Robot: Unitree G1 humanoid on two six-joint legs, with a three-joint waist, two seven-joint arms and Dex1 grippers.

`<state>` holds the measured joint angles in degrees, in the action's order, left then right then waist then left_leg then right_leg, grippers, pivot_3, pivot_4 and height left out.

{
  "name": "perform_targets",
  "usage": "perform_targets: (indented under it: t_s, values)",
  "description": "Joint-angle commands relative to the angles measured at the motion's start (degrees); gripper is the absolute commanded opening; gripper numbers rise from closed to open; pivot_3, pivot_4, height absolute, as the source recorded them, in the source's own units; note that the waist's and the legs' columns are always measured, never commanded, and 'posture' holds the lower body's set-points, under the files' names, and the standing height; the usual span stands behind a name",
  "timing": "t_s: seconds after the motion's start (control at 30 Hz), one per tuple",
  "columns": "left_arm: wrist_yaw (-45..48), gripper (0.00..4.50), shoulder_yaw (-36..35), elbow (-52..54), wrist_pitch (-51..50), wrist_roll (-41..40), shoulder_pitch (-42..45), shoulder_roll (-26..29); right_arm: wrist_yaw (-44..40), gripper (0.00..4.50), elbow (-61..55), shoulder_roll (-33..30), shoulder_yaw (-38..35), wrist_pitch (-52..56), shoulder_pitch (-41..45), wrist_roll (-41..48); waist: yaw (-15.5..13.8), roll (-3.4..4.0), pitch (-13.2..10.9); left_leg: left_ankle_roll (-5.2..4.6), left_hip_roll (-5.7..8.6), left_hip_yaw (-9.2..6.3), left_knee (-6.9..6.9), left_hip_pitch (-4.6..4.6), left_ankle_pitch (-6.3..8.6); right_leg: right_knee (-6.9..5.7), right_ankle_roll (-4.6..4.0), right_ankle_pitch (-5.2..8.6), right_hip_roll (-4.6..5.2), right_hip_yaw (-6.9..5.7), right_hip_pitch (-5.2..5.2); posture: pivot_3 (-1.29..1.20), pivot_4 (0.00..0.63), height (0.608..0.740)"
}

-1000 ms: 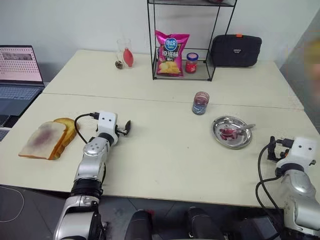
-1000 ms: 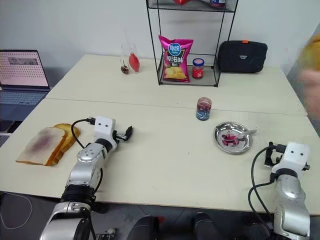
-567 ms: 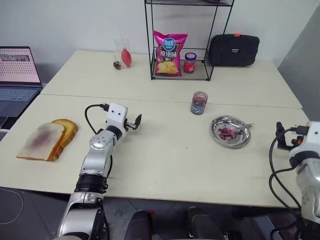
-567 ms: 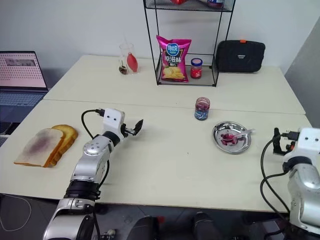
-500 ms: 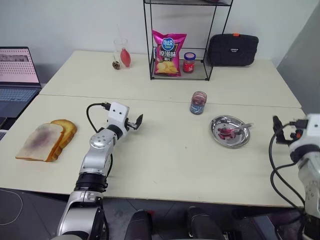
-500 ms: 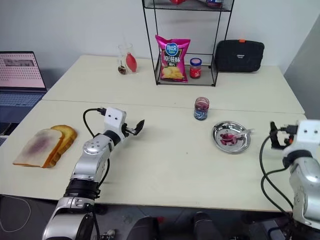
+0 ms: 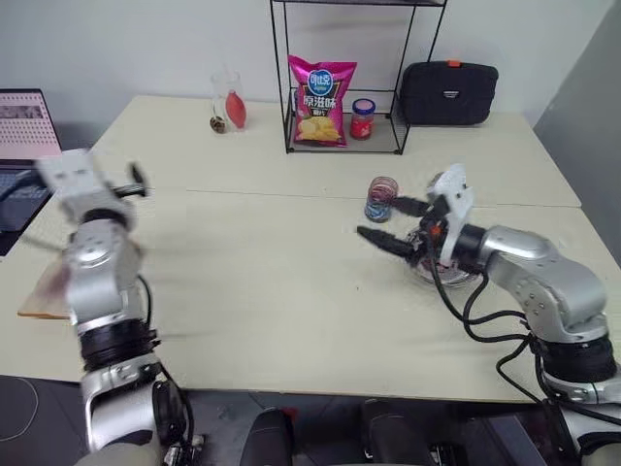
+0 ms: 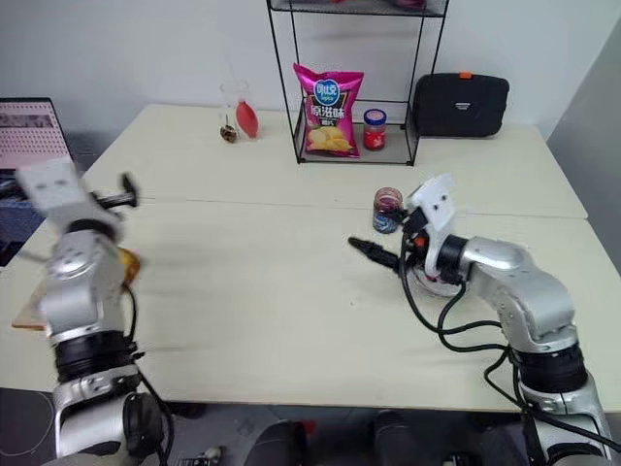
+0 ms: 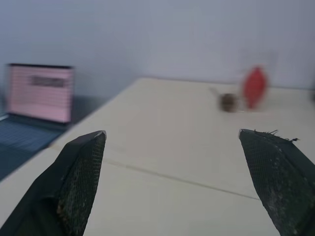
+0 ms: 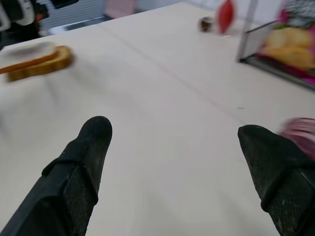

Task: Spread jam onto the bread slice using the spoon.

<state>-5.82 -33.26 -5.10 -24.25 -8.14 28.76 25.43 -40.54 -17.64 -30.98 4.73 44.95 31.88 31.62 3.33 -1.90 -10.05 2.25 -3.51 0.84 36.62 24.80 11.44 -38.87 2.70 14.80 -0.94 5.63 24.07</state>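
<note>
While both my grippers hang over the matte cream desk point(image 7: 291, 262) with jaws spread and empty, the right gripper point(image 8: 374, 254) sits beside the round steel dish point(image 7: 427, 275). From my right wrist, the pale square bread slice point(image 10: 27, 51) lies on a golden toast point(image 10: 47, 61) at the desk's far left.

Both arms are silver-grey metal with rounded segments and black joint rings. Each wrist carries a white boxy camera housing. Loose black cables loop beside the forearms. The fingers point(image 10: 81, 167) are black with meshed, textured pads.
</note>
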Motion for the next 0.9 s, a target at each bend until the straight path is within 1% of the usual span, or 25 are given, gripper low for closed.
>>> perform_targets:
  t_s: [0.03, 0.07, 0.1, 0.17, 0.27, 0.33, 0.47, 0.57, 0.73, 0.9]
  values:
    - [-5.75, 4.50, -9.37, 8.14, -5.44, -4.06, -3.02, -0.84, -5.15, 4.43, 1.13, 1.53, 2.08, -2.80, 3.11, 0.90, -0.20, -0.21, -0.04, 0.02, 0.00, -0.03, 0.01, 0.02, 0.01, 0.00, 0.00, 0.00, 0.00, -0.05, 0.01, 0.00, 0.150, 0.740]
    - [-5.95, 4.50, -10.29, 8.16, -6.12, -4.83, -3.15, -0.58, -5.08, 4.43, 1.59, 2.23, 2.56, -2.91, 3.58, 0.46, -0.52, -0.36, -0.01, 0.03, 0.00, -0.06, 0.02, 0.03, 0.01, 0.00, 0.00, 0.00, 0.01, -0.10, -0.01, 0.00, 0.150, 0.740]
    - [-6.84, 4.50, -12.25, 10.39, -7.93, -6.66, -4.23, -1.84, -5.85, 4.43, 2.27, 2.86, 3.22, -3.26, 4.02, 0.30, -0.86, -0.47, -0.01, 0.03, 0.00, -0.12, 0.04, 0.03, 0.01, 0.00, 0.01, 0.01, 0.01, -0.17, -0.02, 0.00, 0.150, 0.740]
    - [-7.30, 4.50, -14.85, 12.90, -10.34, -9.32, -6.08, -3.01, -6.80, 4.43, 3.38, 4.49, 4.86, -3.50, 5.19, -0.02, -1.50, -0.51, 0.01, 0.04, -0.01, -0.17, 0.15, 0.04, 0.01, -0.01, 0.04, 0.03, 0.01, -0.23, -0.06, 0.00, 0.150, 0.740]
    - [-7.76, 4.50, -16.45, 18.08, -13.42, -13.06, -9.34, -6.55, -9.98, 4.43, 4.05, 4.72, 7.03, -4.30, 5.32, -0.39, -1.51, -0.55, 0.03, 0.04, -0.02, -0.03, 0.33, -0.01, 0.00, -0.02, 0.12, 0.04, 0.03, -0.11, -0.12, 0.00, 0.150, 0.740]
    - [-8.49, 4.50, -18.31, 17.57, -15.62, -16.45, -8.91, -7.86, -10.89, 4.43, 4.82, 5.00, 8.09, -5.12, 5.54, -1.25, -1.55, -0.62, 0.08, 0.05, -0.04, -0.02, 0.38, -0.04, -0.01, -0.02, 0.13, 0.02, 0.04, -0.14, -0.20, 0.00, 0.150, 0.740]
    - [-10.70, 4.50, -20.66, 18.89, -17.33, -20.25, -10.27, -10.41, -11.20, 4.43, 5.95, 5.97, 8.51, -5.60, 6.15, -1.99, -1.41, -0.72, 0.14, 0.05, -0.08, -0.09, 0.35, -0.09, -0.02, -0.03, 0.07, 0.05, -0.01, -0.22, -0.23, 0.00, 0.150, 0.740]
    - [-11.22, 4.50, -21.21, 18.46, -17.67, -22.33, -10.89, -10.63, -11.23, 4.43, 6.42, 6.41, 8.31, -5.76, 6.34, -2.28, -1.38, -0.72, 0.14, 0.05, -0.08, -0.06, 0.30, -0.08, -0.01, -0.03, -0.01, 0.05, -0.01, -0.18, -0.20, 0.00, 0.150, 0.740]
    - [-13.97, 4.50, -22.90, 13.82, -16.00, -25.25, -8.77, -11.17, -10.91, 4.43, 6.09, 6.05, 7.21, -6.01, 5.37, -2.81, -1.37, -0.72, 0.14, 0.05, -0.08, -0.04, 0.24, -0.07, -0.01, -0.03, -0.03, 0.05, -0.02, -0.16, -0.13, 0.00, 0.150, 0.740]
    - [-17.44, 4.50, -23.54, 14.31, -15.92, -27.75, -8.43, -12.37, -10.13, 4.43, 5.35, 6.21, 6.25, -5.19, 4.81, -2.61, -1.35, -0.73, 0.15, 0.05, -0.07, 0.01, 0.30, -0.07, -0.01, -0.03, 0.02, 0.06, -0.01, -0.11, -0.13, 0.00, 0.150, 0.740]
